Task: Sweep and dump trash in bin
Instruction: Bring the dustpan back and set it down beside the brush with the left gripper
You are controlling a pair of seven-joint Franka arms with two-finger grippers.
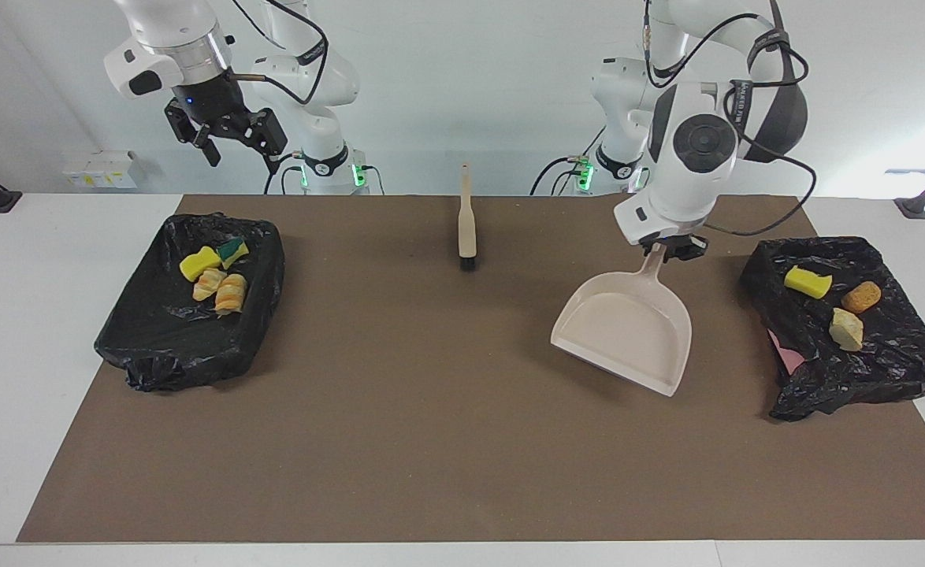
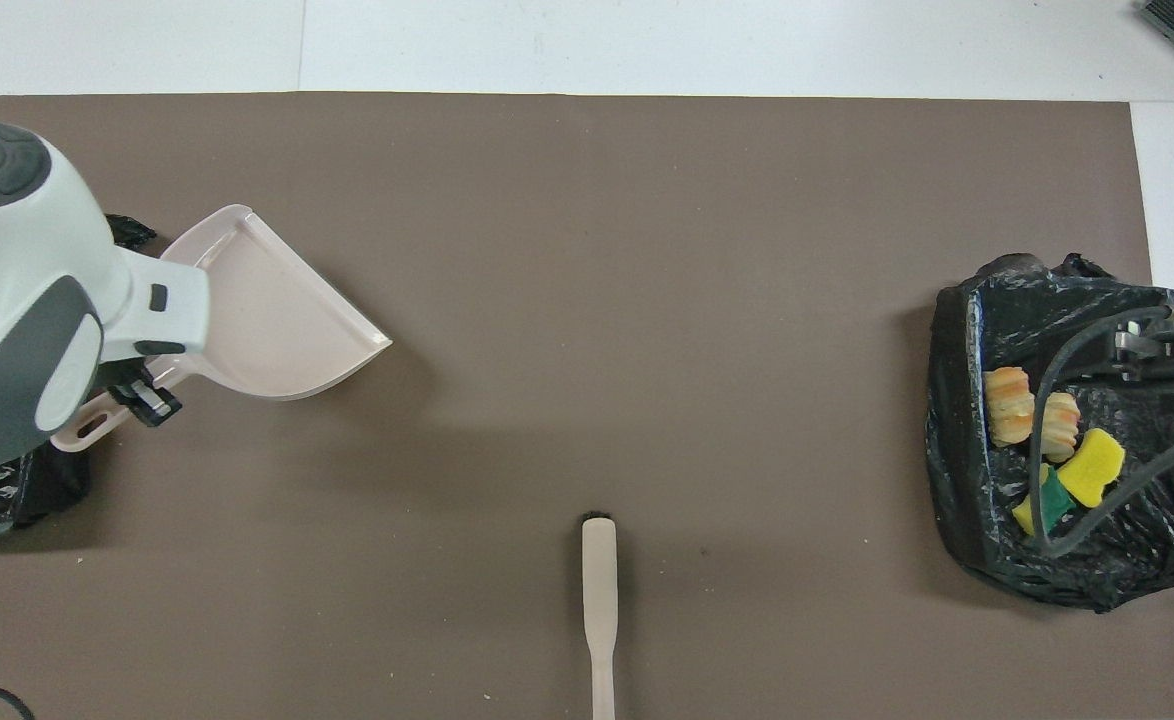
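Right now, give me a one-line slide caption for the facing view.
Left gripper holds the empty dustpan over the mat between brush and bin; right gripper waits open.

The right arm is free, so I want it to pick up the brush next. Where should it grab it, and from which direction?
Probably by the narrow handle, coming straight down from above. The brush lies flat on the mat, handle toward the robots, bristles away from them. The open right gripper would close across the handle's width.

Bright, even overhead light, soft shadows on the mat (image 1: 431, 409) — sharp focus, no glare
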